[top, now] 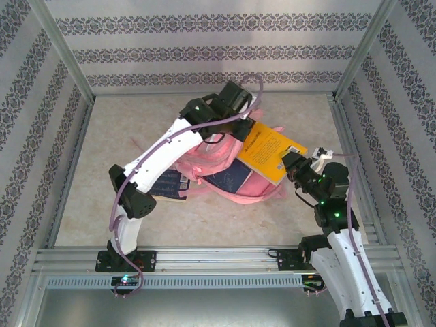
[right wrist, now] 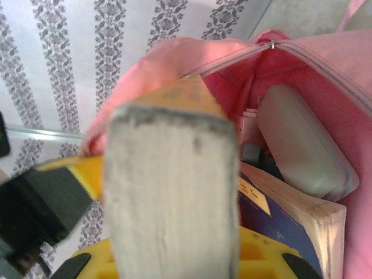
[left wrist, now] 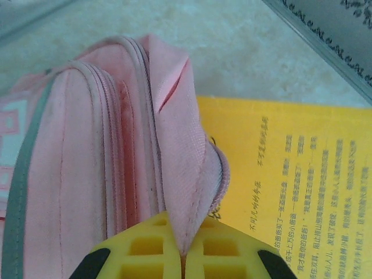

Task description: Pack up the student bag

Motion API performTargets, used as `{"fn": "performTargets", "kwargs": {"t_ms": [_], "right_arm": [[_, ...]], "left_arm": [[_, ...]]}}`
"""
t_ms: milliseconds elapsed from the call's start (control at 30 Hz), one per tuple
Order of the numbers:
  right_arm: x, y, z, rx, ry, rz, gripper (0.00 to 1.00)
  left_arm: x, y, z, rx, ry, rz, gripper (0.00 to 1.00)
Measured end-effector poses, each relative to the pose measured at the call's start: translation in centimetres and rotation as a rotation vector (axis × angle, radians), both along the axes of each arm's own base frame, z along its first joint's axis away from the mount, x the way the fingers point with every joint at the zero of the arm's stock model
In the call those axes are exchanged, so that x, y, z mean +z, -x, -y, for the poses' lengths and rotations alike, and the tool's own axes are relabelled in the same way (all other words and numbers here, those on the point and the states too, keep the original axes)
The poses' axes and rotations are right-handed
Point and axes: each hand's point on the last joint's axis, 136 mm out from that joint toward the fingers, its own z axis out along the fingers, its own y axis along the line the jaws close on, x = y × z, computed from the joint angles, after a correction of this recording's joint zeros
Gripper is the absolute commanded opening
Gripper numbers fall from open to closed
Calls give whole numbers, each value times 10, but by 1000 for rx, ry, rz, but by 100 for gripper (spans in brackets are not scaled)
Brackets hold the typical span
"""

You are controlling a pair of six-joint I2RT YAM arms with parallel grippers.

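Observation:
The pink student bag (top: pixel 204 158) lies mid-table with its mouth toward the right. My left gripper (top: pixel 238 127) is shut on a fold of the bag's pink rim (left wrist: pixel 185 174), pinched between the yellow fingers (left wrist: pixel 145 250). My right gripper (top: pixel 291 163) is shut on a thick yellow-covered book (top: pixel 267 148), which is tilted at the bag's opening. Its grey page edge (right wrist: pixel 171 192) faces the right wrist camera. Inside the open bag (right wrist: pixel 325 75) I see a pale grey case (right wrist: pixel 302 145) and a dark blue book (right wrist: pixel 273 229). The yellow cover (left wrist: pixel 290 174) lies right beside the pinched rim.
Another dark blue book (top: pixel 167 184) lies at the bag's left, under my left arm. Patterned walls (top: pixel 204 51) and metal posts (top: pixel 65 51) enclose the table. A metal rail (top: pixel 218 257) runs along the near edge. Bare tabletop (top: pixel 122 129) lies at the far left.

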Motion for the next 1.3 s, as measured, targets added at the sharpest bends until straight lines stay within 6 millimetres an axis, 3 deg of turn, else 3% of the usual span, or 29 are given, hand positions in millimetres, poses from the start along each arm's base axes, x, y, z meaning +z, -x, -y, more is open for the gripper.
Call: {"fn": "performTargets", "kwargs": {"t_ms": [167,433,733,933,1100,1233,1300], "right_arm": [[-24,7,-17,106,97,21,0],[-55,11,-50,249,329,114,0],[-92,-22,-81,235,435,123,0],[-94,-64,-119,208,462,145,3],[-90,-103,-153,153,451,197,15],[-108,-123,-175,157,438,175,47],[-113,-123,-176,161,443,165,55]], "left_arm": [[19,0,-18,26,8,25,0],[22,1,-22,26,5,23,0],[35,5,-25,24,34,14,0],[32,3,-22,28,57,-13,0],[23,-4,-24,49,48,-32,0],[20,-8,-26,64,53,-43,0],[21,-7,-26,68,60,-48,0]]}}
